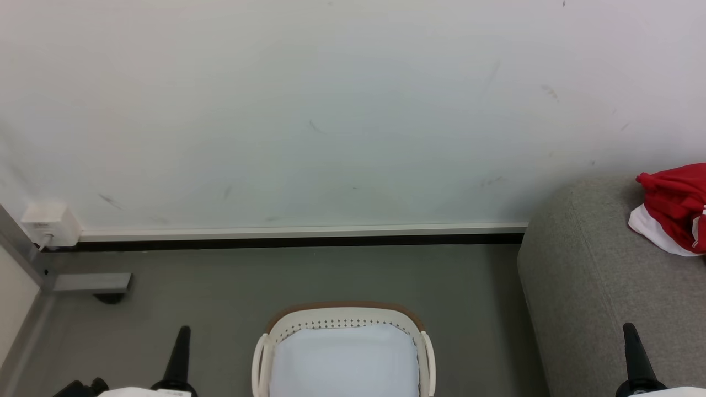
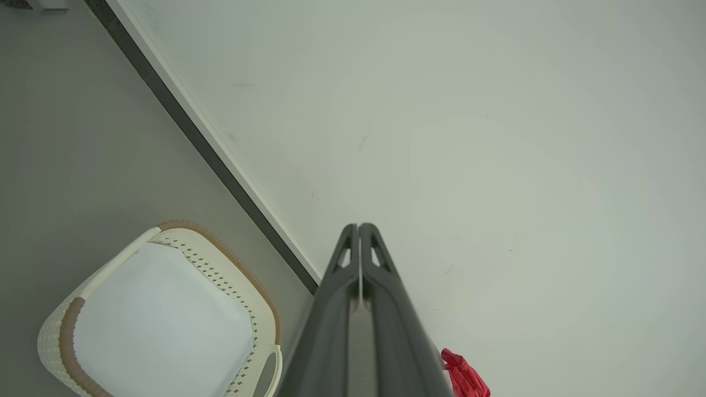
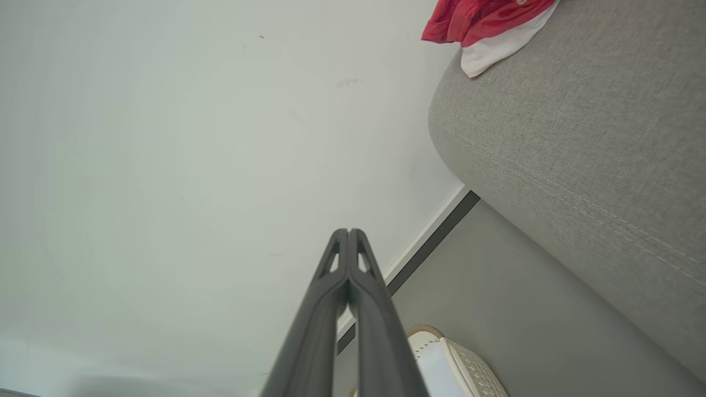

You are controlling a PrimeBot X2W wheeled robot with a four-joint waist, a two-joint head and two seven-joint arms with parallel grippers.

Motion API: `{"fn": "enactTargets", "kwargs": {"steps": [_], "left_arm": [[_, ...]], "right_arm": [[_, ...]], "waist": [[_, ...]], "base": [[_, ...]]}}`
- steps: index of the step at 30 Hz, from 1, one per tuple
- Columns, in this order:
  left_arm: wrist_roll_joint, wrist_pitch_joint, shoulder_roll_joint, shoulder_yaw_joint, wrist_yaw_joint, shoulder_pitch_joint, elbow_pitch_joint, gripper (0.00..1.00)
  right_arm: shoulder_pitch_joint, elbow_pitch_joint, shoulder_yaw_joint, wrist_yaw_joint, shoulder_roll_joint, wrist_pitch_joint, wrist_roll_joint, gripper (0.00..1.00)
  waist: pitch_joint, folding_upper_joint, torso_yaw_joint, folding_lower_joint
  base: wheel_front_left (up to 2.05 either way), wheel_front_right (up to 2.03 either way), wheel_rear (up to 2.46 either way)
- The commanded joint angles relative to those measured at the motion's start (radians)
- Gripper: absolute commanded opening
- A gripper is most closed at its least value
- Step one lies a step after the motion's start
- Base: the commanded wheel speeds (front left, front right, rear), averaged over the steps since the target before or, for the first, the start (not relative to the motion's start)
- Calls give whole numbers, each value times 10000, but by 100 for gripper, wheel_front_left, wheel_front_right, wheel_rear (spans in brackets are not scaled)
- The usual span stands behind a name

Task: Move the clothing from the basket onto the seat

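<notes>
Judging from the clothing (image 1: 675, 205) heaped on the seat (image 1: 595, 298) and only pale lining (image 1: 342, 361) showing in the basket (image 1: 345, 309), the robot should confirm nothing remains, its left gripper (image 1: 183, 332) and right gripper (image 1: 629, 330) both pressed together, empty.

no legible text, wall box (image 1: 51, 223) label too small
</notes>
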Motion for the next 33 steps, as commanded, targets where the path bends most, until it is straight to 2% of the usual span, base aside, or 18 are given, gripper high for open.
{"fn": "enactTargets", "kwargs": {"steps": [1, 33], "left_arm": [[-242, 83, 30, 66, -33, -189, -103, 0], [-3043, 817, -12, 420, -138, -469, -338, 0]], "right_arm": [[-214, -131, -29, -15, -118, 53, 259, 0], [-553, -286, -141, -21, -143, 784, 3228, 0]], "waist": [[7, 0, -4, -1], [188, 0, -120, -1]], "base": [[0, 0, 0], [0, 0, 0]]}}
